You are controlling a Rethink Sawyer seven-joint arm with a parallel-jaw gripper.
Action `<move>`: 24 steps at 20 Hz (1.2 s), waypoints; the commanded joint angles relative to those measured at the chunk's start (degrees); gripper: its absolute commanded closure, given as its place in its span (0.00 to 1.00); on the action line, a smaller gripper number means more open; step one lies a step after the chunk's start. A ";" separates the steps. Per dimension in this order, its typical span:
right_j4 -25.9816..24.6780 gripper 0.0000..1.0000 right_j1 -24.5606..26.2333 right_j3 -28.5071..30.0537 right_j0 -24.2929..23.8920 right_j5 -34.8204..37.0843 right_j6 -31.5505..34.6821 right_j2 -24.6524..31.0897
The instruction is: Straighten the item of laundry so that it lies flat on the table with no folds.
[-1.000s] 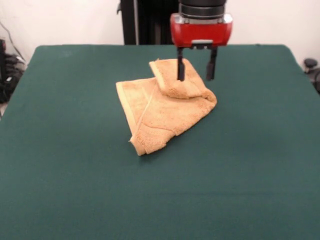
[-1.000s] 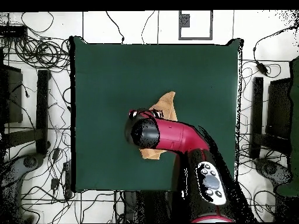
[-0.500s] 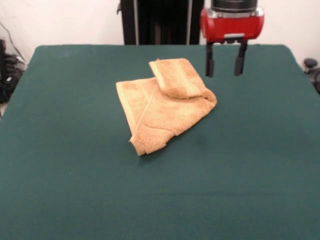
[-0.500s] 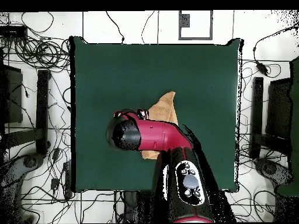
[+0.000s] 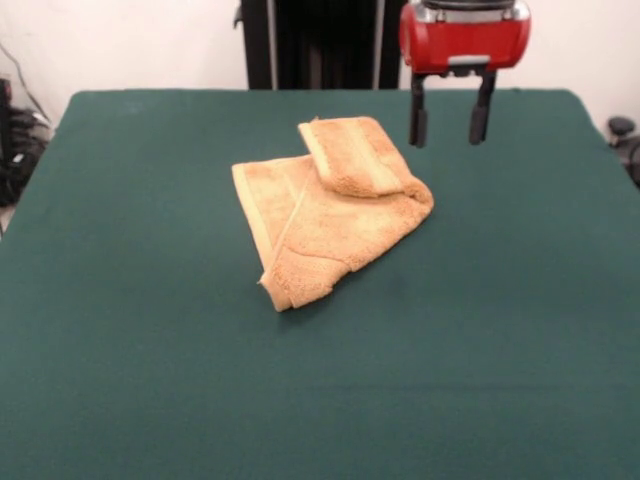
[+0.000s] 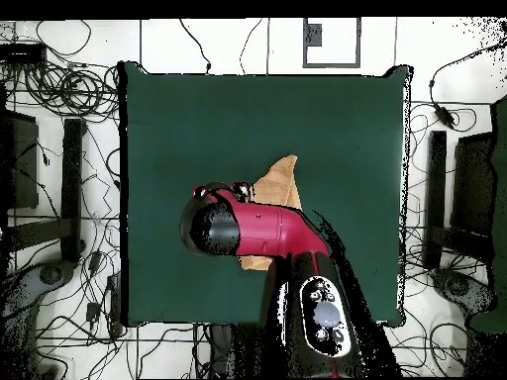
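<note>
The tan-orange towel (image 5: 325,220) lies crumpled near the middle of the green table (image 5: 150,380), with one end folded back over itself into a thick flap at its far side. A woven band runs along its left part. My gripper (image 5: 448,120) hangs open and empty above the table, to the right of the folded flap and clear of it. In the overhead view the red arm covers most of the towel (image 6: 278,182); only one corner and a lower edge show. The gripper's fingers are hidden there under the arm's head (image 6: 213,226).
The robot's black pedestal (image 5: 310,45) stands behind the table's far edge. Cables and black stands (image 6: 59,198) lie on the floor on both sides of the table.
My gripper has moved from over the towel's folded flap to the right in the front view and risen a little. It stayed open. The towel has not moved.
</note>
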 commanded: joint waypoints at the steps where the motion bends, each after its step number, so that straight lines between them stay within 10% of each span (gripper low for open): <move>1: 0.78 0.00 0.88 3.91 0.11 4.78 9.13 0.53; 24: 1.52 0.00 -0.47 6.48 1.81 3.33 11.13 -1.13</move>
